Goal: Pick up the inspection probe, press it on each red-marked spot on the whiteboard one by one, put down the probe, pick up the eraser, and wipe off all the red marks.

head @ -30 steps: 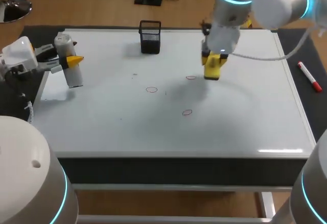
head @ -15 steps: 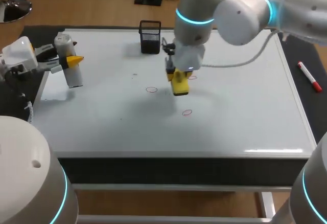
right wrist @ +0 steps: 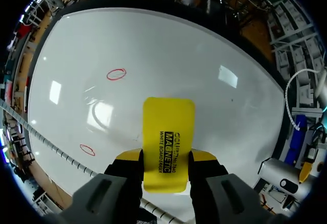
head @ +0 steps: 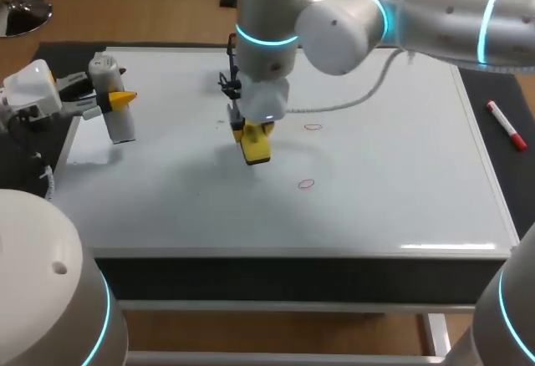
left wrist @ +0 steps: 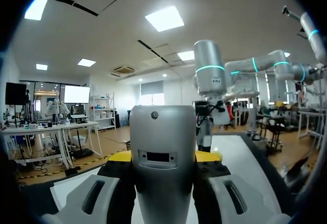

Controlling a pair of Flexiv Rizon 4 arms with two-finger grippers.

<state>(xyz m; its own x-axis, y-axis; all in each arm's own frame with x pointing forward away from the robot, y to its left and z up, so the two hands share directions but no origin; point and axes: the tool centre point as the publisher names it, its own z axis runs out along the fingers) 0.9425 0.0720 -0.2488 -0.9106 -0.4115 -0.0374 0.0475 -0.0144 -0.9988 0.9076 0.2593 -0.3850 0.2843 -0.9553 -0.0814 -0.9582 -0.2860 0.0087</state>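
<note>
Yellow eraser clamped in my right tool, low over whiteboard. Two red marks show, unwiped. My left tool grips probe at board's left edge, not set down. I judge wiping not yet begun.

1. The right gripper is clamped on a yellow rectangular eraser, one yellow-tipped finger against each long side.
2. The eraser bears black print and juts out ahead of the fingers over the glossy white whiteboard.
3. A red oval mark lies on the board ahead of the eraser's far end, off to one side.
4. A second, smaller red oval mark lies beside the gripper on that same side, nearer the board's edge.
5. A faint grey curved smear sits between the two marks.
</note>
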